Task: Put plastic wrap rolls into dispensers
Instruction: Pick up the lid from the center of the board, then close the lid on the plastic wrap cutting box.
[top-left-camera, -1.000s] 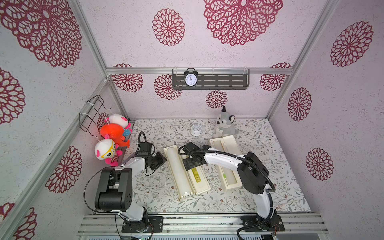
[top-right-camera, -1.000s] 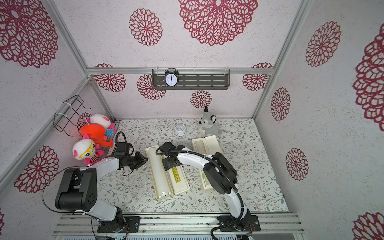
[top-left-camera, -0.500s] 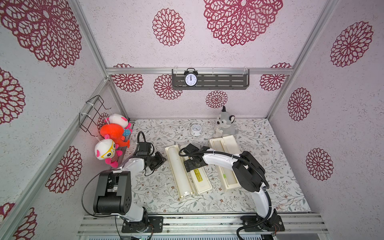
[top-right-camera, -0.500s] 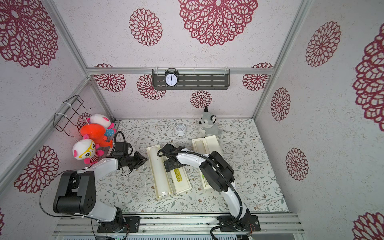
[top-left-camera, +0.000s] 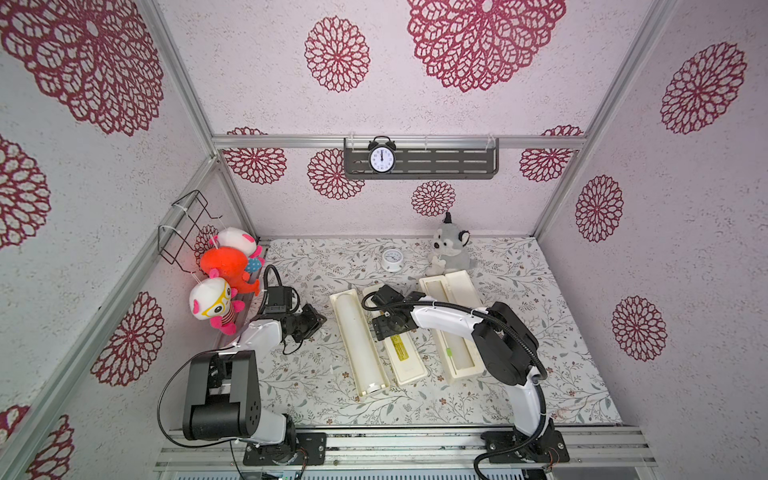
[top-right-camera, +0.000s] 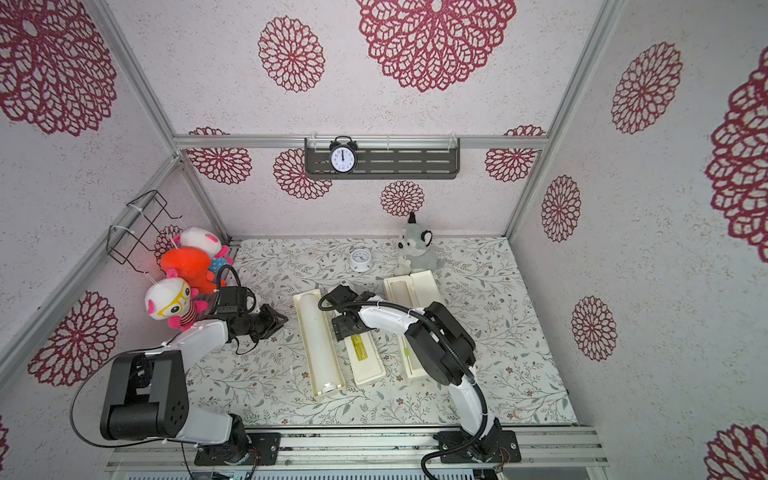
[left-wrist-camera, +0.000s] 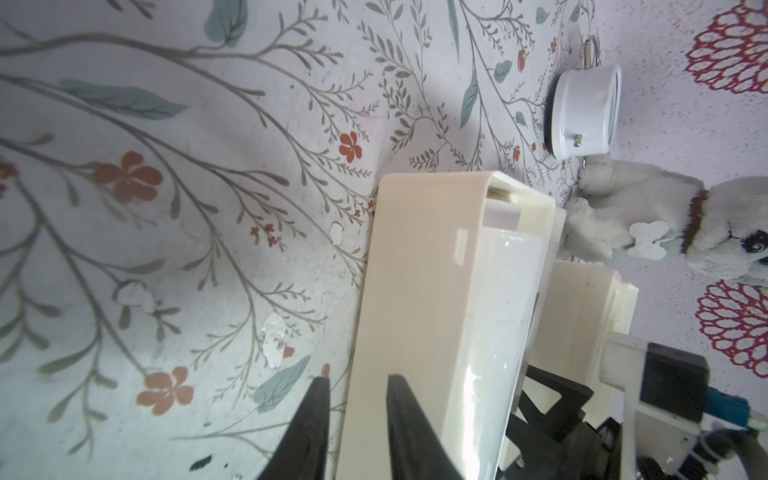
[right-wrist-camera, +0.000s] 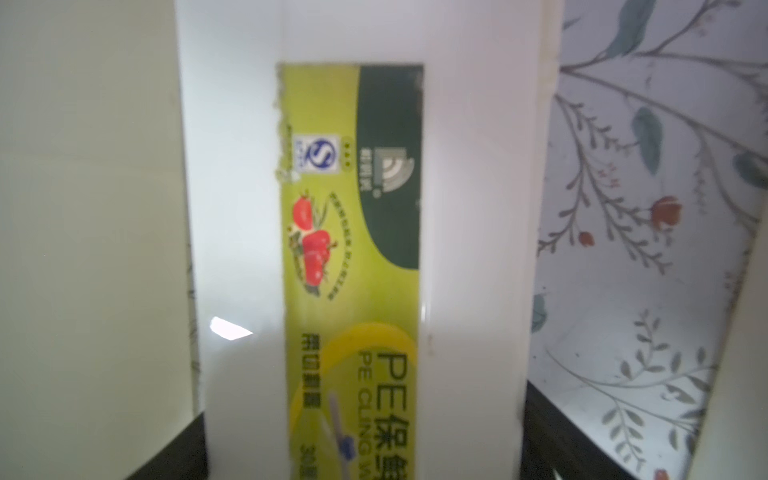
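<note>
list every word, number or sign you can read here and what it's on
"PE": yellow-green label strip on the cream plastic dispenser lid
"PE CLING W": same label, cut off at the frame edge
"保鲜": same label, after "PE", partly cut off
Smaller Chinese characters and logos there: too blurred
Black wall clock and small white table clock: numerals too small

Both top views hang high over the near edge, looking down and in toward the back wall clock, taking in the whole floral table; they share nearly everything (the plush raccoon sits further left in one frame than in its twin). The left wrist camera rides low and close, rolled sideways, skimming along the left dispenser with the small white clock at upper right. The right wrist camera looks straight down, very near, its frame filled by that dispenser's lid label, slightly blurred, also small at centre in a top view.
</note>
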